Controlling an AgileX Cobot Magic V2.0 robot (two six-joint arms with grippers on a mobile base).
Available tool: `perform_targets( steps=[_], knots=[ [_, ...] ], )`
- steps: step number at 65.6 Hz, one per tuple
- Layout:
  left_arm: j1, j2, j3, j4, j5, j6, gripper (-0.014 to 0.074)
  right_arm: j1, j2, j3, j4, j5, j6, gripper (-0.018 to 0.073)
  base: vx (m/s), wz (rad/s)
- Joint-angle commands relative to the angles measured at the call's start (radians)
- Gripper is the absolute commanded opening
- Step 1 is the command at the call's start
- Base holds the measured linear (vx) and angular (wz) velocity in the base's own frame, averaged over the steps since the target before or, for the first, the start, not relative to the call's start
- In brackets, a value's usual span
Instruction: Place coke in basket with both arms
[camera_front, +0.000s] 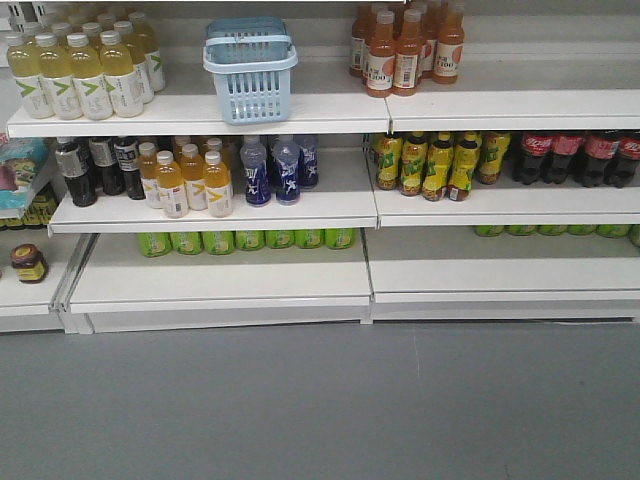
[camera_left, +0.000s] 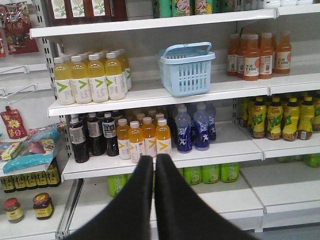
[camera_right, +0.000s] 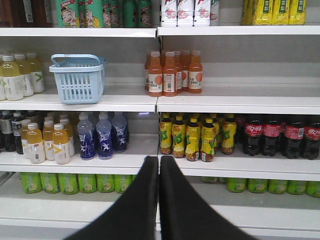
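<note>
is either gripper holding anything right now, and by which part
Nothing is held: the left gripper and the right gripper are both shut, with nothing between their fingers.

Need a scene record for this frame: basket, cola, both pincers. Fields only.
basket: light blue slotted plastic basket, upright on white shelf
cola: dark cola bottles with red labels, one shelf lower, far right
left pincer: black, shut, empty, away from the shelves
right pincer: black, shut, empty, away from the shelves
in basket: nothing seen
</note>
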Motion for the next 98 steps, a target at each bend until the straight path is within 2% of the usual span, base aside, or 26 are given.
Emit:
perform_targets(
  steps=[1,98],
  knots=[
    [-0.002,-0.019,-0.002,-0.007,-0.070,-0.007,-0.0006,-0.004,-0.015,0.011,-0.005,-0.071,-0.001,-0.0009,0.13,0.00],
    [-0.002,-0.019,-0.002,-0.007,-0.070,-0.007,-0.0006,-0.004,-0.015,0.011,-0.005,-0.071,-0.001,-0.0009,0.12,0.01]
  ],
)
